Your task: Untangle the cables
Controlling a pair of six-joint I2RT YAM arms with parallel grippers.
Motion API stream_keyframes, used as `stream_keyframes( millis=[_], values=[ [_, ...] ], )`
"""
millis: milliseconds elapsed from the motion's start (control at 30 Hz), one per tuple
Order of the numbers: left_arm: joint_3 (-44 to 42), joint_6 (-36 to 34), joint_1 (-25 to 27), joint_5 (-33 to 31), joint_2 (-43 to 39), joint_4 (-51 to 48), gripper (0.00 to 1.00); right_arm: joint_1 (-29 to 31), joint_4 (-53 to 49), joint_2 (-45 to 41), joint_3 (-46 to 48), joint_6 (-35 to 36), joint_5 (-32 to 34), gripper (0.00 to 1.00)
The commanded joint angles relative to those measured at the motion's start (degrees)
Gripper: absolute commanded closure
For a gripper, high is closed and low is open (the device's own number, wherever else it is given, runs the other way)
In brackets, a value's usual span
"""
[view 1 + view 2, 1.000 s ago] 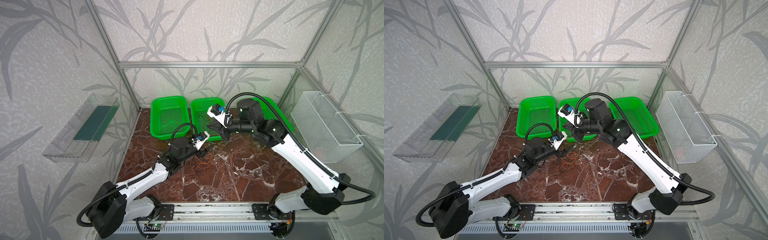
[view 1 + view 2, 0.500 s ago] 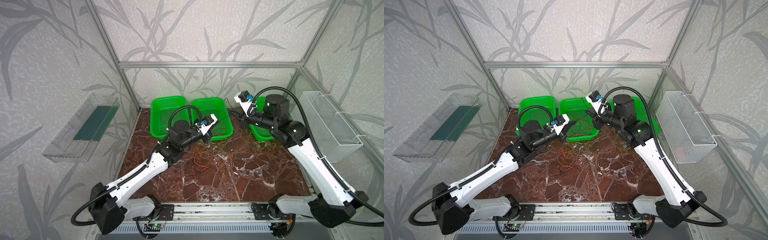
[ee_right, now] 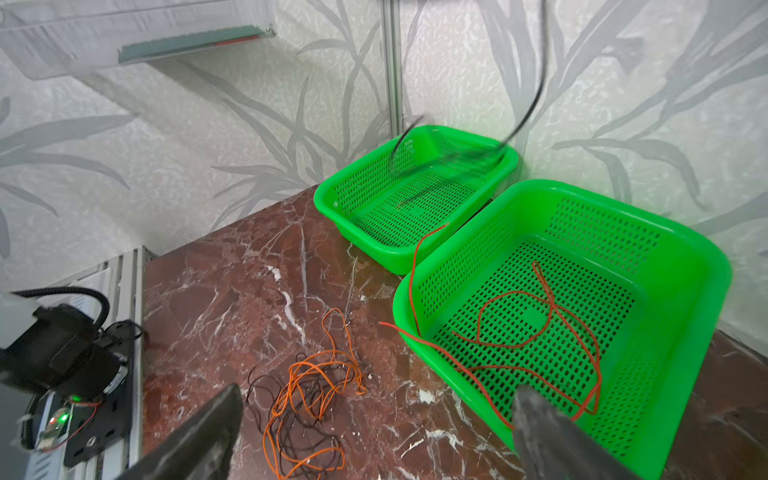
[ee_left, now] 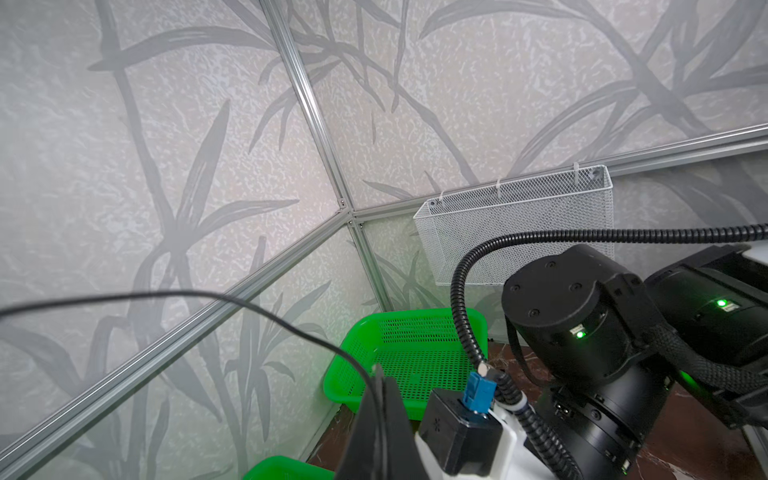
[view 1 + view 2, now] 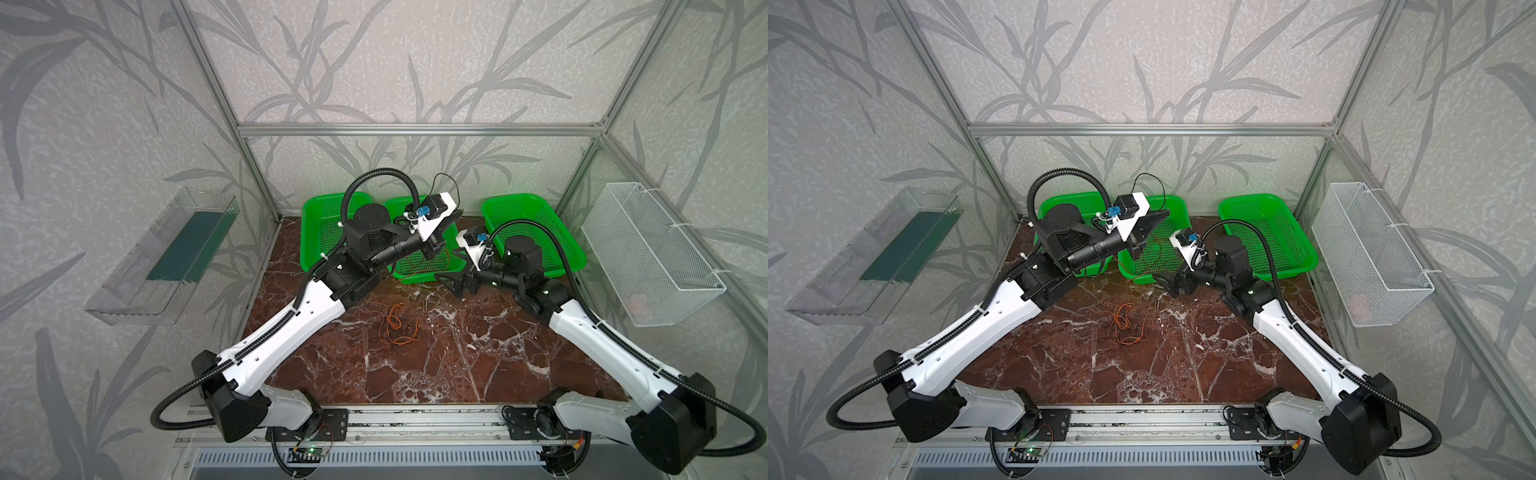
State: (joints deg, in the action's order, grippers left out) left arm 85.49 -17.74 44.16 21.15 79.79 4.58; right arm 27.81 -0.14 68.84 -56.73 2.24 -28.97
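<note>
A tangle of orange and black cables [image 5: 392, 324] [image 5: 1125, 324] [image 3: 307, 399] lies on the marble in front of the baskets. A red cable [image 3: 540, 324] [image 5: 419, 266] loops inside the middle green basket [image 3: 685, 257], one end hanging over its rim. My left gripper [image 5: 457, 212] [image 5: 1167, 212] [image 4: 380, 399] is raised above the baskets, shut on a thin black cable [image 4: 166, 293] [image 5: 446, 183] that arcs up and away from it. My right gripper [image 5: 446, 280] [image 5: 1163, 280] [image 3: 374, 436] stands open and empty, low at the middle basket's front edge, facing the tangle.
Three green baskets line the back: left [image 5: 305, 232], middle [image 5: 409, 279], right [image 5: 573, 257]. A white mesh basket [image 5: 648, 257] hangs on the right wall and a clear tray [image 5: 166, 257] on the left wall. Metal frame posts enclose the table.
My left gripper shut at the tangle and rose toward the back with the black cable. My right gripper swung right, opened, and came down in front of the middle basket.
</note>
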Motion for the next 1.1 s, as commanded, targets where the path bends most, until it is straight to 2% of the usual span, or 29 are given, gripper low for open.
stream_keyframes(
  millis=[0, 100, 200, 300, 433, 533, 700, 833, 867, 900, 1000, 1067],
  values=[
    [2.3, 0.9, 0.6, 0.8, 1.8, -1.8, 1.00, -0.2, 11.0, -2.1, 0.7, -3.0, 2.7, 0.01],
    [3.3, 1.9, 0.8, 1.5, 4.3, -1.2, 1.00, -0.1, 9.5, -3.9, 2.2, -2.5, 3.1, 0.01],
    [5.3, 2.8, 1.1, 1.5, 8.1, 0.7, 1.00, -0.1, 2.7, -8.1, 5.0, -1.4, 4.6, 0.01],
    [8.5, 3.7, 1.1, 1.7, 13.1, 3.7, 1.00, 0.2, 1.4, -18.0, 13.7, -5.5, 13.5, 0.01],
    [15.7, 5.7, 1.3, 2.2, 21.7, 7.5, 1.00, 0.5, 3.5, -34.2, 27.2, -8.9, 21.8, 0.01],
    [23.3, 6.6, 1.5, 2.8, 29.7, 9.5, 1.00, 0.5, -5.0, -40.5, 28.0, -4.9, 23.3, 0.00],
    [44.4, 9.7, 1.8, 5.8, 48.4, 12.1, 1.00, 0.6, -9.2, -43.5, 28.5, -3.2, 19.3, 0.01],
    [73.8, 11.5, 3.3, 5.6, 69.7, 11.1, 1.00, 1.1, -6.3, -46.5, 33.2, -6.2, 16.1, 0.02],
    [78.3, 11.2, 3.8, 4.7, 73.8, 12.7, 1.00, 1.3, -6.1, -48.0, 34.4, -7.0, 16.2, 0.03],
    [79.4, 11.5, 4.0, 3.7, 75.8, 13.5, 1.00, 1.5, -6.2, -49.4, 35.3, -7.4, 16.0, 0.03],
    [72.9, 10.5, 5.2, 2.0, 76.7, 17.5, 1.00, 1.8, -7.2, -55.5, 38.3, -8.0, 16.3, 0.03],
    [75.9, 8.9, 6.5, 1.4, 80.4, 16.1, 1.00, 1.9, -8.5, -59.9, 40.2, -9.1, 17.3, 0.04]
  ],
)
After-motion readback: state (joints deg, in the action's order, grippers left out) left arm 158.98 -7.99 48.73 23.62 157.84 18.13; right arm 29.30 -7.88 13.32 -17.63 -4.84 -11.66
